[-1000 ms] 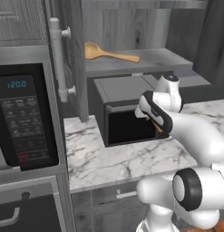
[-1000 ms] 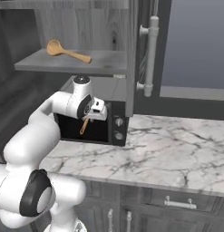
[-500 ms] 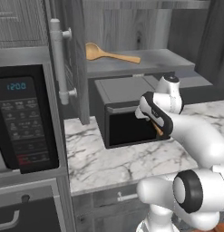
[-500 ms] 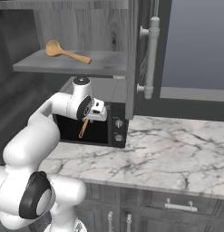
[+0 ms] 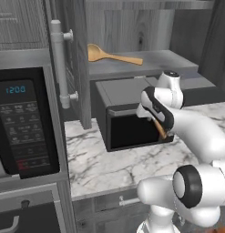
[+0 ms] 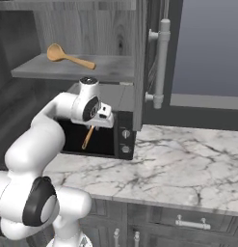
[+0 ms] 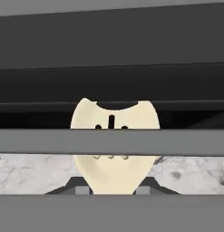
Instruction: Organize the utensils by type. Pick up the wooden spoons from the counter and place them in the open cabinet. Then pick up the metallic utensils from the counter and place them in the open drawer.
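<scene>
One wooden spoon [image 5: 113,56] lies on the open cabinet's shelf [image 5: 145,63], above the gripper [image 6: 93,128]. Its fingers pinch the second spoon [image 6: 87,138], orange-brown handle hanging down, before a dark oven [image 5: 127,120] on the marble bench [image 6: 188,164].

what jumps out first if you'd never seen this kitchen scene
The white robot arm fills the foreground, its gripper closed on a wooden spoon whose orange-brown handle hangs in front of the dark toaster oven on the marble counter. Above it, a long tan spoon lies on the shelf of the open cabinet. At far left in the left base view sits a black microwave with a lit clock.
</scene>
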Available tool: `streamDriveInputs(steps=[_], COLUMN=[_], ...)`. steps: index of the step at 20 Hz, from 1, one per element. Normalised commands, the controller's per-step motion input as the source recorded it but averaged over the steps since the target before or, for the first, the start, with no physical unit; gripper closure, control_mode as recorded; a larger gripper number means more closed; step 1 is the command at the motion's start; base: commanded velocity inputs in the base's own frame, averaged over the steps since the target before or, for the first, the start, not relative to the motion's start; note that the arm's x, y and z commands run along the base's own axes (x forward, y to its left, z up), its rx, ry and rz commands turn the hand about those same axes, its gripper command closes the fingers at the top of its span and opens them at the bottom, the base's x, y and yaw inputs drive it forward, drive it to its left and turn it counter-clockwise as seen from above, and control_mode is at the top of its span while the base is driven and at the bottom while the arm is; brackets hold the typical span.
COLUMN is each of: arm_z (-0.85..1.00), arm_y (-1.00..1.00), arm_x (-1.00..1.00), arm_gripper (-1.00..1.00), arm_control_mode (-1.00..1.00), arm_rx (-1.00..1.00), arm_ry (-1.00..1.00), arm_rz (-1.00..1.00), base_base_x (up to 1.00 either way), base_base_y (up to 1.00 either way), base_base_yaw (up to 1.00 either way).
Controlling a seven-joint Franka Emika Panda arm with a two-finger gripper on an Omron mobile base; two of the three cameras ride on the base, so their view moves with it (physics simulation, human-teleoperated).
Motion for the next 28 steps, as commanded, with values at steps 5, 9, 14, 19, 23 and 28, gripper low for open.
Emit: streamDriveInputs(steps=[5,9,14,19,23,28], arm_z=[0.00,0.05,0.30,0.49,0.60,0.66], arm_y=[0.00,0.00,0.00,0.01,0.00,0.00], arm_x=[0.00,-0.13,-0.30,-0.31,-0.24,-0.11], arm_gripper=[1.00,1.00,1.00,1.00,1.00,1.00], arm_control_mode=[1.00,-1.00,-1.00,-1.00,-1.00,-1.00], arm_rx=[0.00,0.00,0.00,-0.05,-0.12,-0.10], arm_ry=[0.00,-0.11,-0.13,-0.11,-0.09,0.00], arm_rz=[0.00,0.01,0.11,0.19,0.21,0.19], base_base_x=[0.00,-0.07,0.00,0.00,0.00,0.00], base_base_y=[0.00,0.00,0.00,0.00,0.00,0.00], base_base_yaw=[0.00,0.00,0.00,0.00,0.00,0.00])
